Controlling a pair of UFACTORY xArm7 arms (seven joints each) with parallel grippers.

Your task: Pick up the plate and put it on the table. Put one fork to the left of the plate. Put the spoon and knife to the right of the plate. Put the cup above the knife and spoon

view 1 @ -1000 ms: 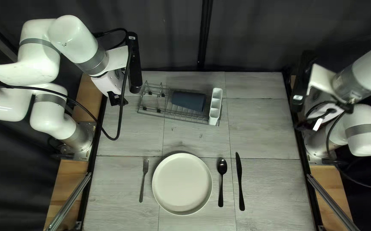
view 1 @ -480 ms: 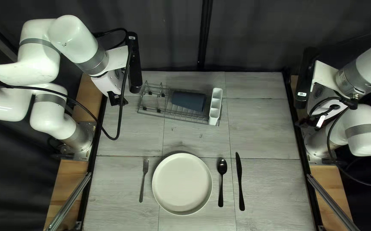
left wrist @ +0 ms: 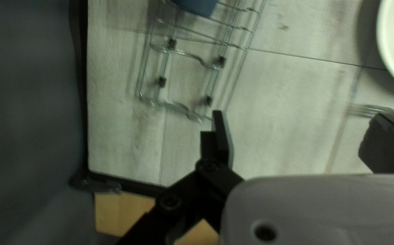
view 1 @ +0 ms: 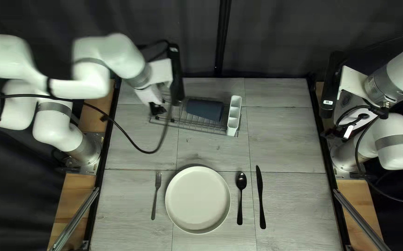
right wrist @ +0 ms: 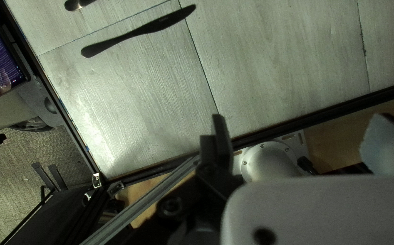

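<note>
the left gripper [view 1: 157,110], near the rack [view 1: 201,130], and the right gripper [view 1: 327,133] have fingers apart. the cup [view 1: 204,109] lies in this rack (on its side). the plate [view 1: 198,200] is between fork [view 1: 156,196] and spoon [view 1: 241,195], with the knife [view 1: 261,197] beside the spoon.

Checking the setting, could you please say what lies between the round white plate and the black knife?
A glossy black spoon lies between the plate and the knife in the top left view.
</note>
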